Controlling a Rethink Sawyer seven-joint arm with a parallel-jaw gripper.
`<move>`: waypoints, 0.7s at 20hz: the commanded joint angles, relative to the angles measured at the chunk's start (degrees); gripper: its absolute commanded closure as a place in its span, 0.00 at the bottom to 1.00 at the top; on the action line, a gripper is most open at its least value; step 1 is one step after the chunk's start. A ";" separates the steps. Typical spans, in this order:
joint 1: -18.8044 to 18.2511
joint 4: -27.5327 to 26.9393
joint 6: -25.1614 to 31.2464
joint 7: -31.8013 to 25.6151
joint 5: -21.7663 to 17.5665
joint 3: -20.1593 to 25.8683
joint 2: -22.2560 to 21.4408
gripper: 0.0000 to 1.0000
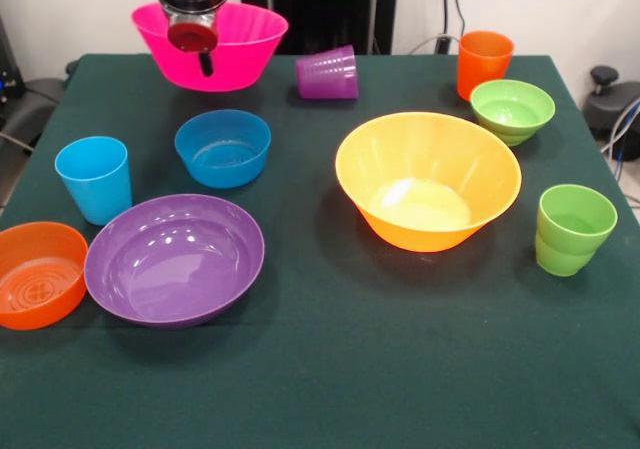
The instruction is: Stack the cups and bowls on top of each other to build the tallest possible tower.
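Tool (203,57) over the pink bowl (235,54)
The tool's grip state cannot be told; purple cup (328,73) lies tipped on the tabletop (330,369), right of the bowl.

Front strip of counter (330,389) free. Open lane between purple bowl (175,259) and yellow bowl (428,179). Left side crowded: blue cup (94,179), blue bowl (223,147), orange bowl (38,274) close together.

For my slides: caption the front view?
Gripper over pink bowl; nine cups and bowls unstacked on green table.
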 commanded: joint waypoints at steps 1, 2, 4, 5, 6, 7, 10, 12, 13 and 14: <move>3.91 -2.07 1.26 10.77 2.38 -2.40 -0.26 1.00; 3.77 -1.79 1.05 11.11 3.37 -2.27 -0.51 1.00; 3.56 -1.48 0.73 10.93 4.29 -2.20 -0.88 1.00; 3.59 -1.41 0.51 10.82 4.52 -2.30 -0.96 1.00; 3.69 -1.47 0.54 10.73 4.71 -2.41 -1.04 1.00; 3.71 -1.46 0.46 10.72 4.93 -2.44 -1.08 1.00; 3.93 -1.21 -0.29 11.06 5.42 -2.62 -1.12 1.00; 4.37 -1.20 -0.72 11.77 5.91 -2.78 -1.08 1.00; 4.44 -1.21 -0.88 11.92 6.11 -2.83 -1.06 1.00; 4.43 -1.16 -1.34 12.18 6.29 -2.84 -0.88 1.00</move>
